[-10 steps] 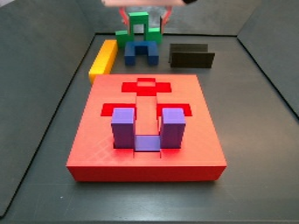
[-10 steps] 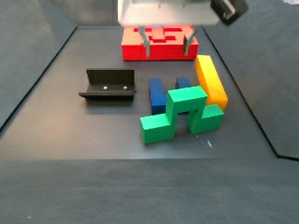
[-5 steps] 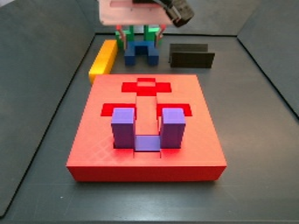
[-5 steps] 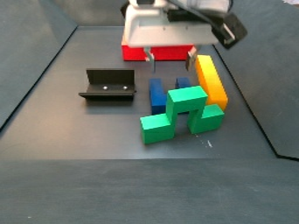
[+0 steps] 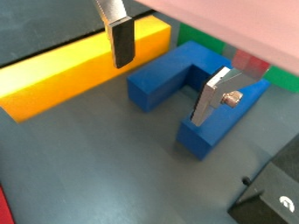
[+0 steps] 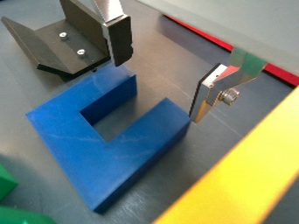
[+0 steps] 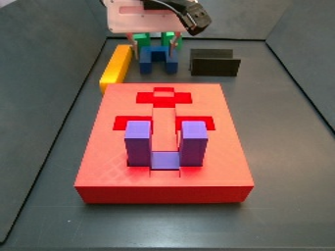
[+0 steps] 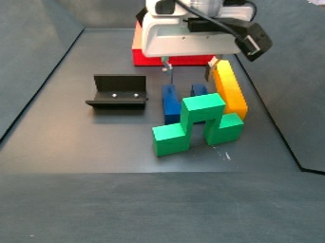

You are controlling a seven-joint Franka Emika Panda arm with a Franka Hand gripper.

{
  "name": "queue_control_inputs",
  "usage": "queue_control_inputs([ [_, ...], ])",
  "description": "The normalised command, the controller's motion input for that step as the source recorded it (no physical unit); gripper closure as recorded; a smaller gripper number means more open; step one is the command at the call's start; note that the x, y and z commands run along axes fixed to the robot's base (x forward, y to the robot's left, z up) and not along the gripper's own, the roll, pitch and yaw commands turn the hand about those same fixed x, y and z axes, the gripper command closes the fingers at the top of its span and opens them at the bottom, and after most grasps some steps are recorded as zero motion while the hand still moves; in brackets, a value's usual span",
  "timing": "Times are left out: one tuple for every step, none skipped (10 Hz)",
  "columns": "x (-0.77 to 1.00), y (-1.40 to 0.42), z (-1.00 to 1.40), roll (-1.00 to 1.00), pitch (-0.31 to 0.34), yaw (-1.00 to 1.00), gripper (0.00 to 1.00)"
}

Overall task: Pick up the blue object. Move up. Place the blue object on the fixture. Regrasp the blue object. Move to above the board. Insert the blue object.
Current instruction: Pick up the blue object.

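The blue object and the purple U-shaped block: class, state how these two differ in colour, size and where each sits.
The blue object is dark blue; the purple U-shaped block is purple. The purple block looks larger. The blue object lies on the floor under the open gripper; the purple block stands in the red board. Both are U-shaped.

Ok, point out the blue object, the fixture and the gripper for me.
blue object (image 6: 111, 144): wrist view, on its bridge.
fixture (image 8: 117, 92): side view, on its upright back wall.
gripper (image 5: 163, 79): wrist view, midway between the open fingertips, above the blue object.
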Motion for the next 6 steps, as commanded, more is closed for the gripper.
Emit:
queue_control_inputs([
  [-0.32, 0.13, -0.17, 0.14, -0.023, -0.09, 0.0],
  [-0.29, 0.11, -0.23, 0.11, -0.057, -0.09, 0.0],
  [-0.25, 0.05, -0.31, 0.15, -0.057, -0.11, 0.0],
  [-0.19, 0.0, -0.3, 0.13, -0.06, -0.15, 0.0],
  [-0.08, 0.0, -0.3, 0.06, -0.083, -0.14, 0.0],
  [-0.05, 0.0, -0.41, 0.08, -0.124, -0.14, 0.0],
])
